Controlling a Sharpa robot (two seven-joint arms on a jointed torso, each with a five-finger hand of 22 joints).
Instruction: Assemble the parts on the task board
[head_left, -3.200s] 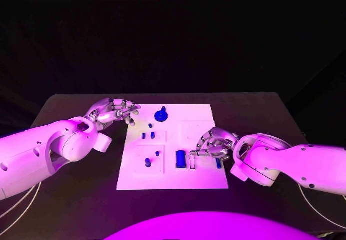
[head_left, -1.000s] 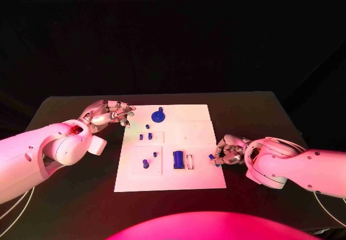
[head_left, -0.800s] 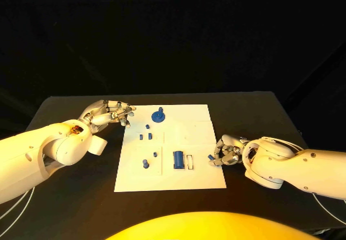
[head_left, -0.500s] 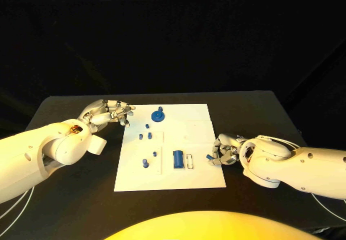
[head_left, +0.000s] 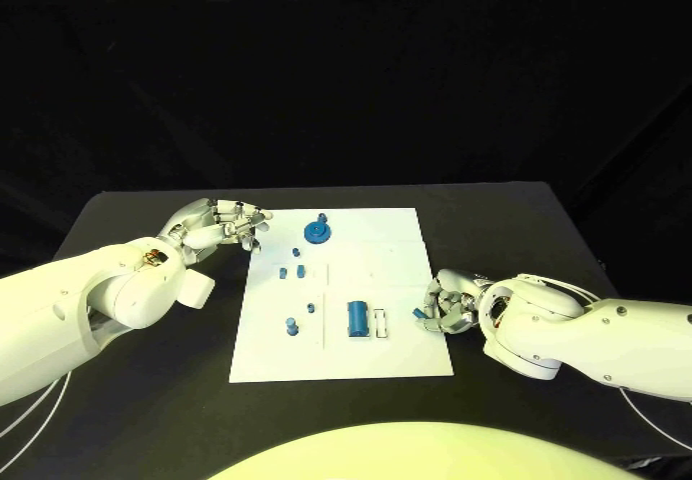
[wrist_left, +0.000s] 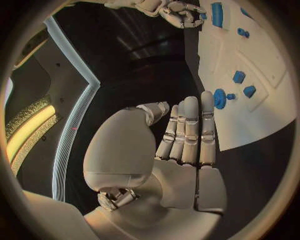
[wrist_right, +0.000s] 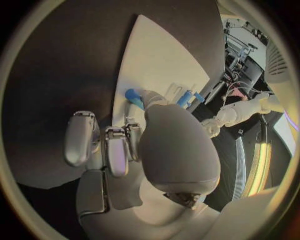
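White board (head_left: 389, 260) lies flat in the middle of the black bench (head_left: 534, 230), and everything else can be placed from it. Near its far edge stands a round blue part with a knob (head_left: 317, 234). Closer to the robot sit two small blue pegs (head_left: 291, 271), then another small peg pair (head_left: 299, 316) toward the board's left side, and beside those a longer blue block (head_left: 358, 316) with a white slot just to its right.

At the board's right edge, level with that block, the right hand (head_left: 450, 305) pinches a small blue piece (head_left: 423, 318) between thumb and a finger; the right wrist view shows the piece (wrist_right: 134, 97) at the fingertip, right over the board's edge, with the other fingers (wrist_right: 81, 137) held loosely apart.

Off the board's far left corner, the left hand (head_left: 219, 222) hovers above the bench with nothing in it, its fingers (wrist_left: 187, 130) straight and laid side by side, the thumb set apart.
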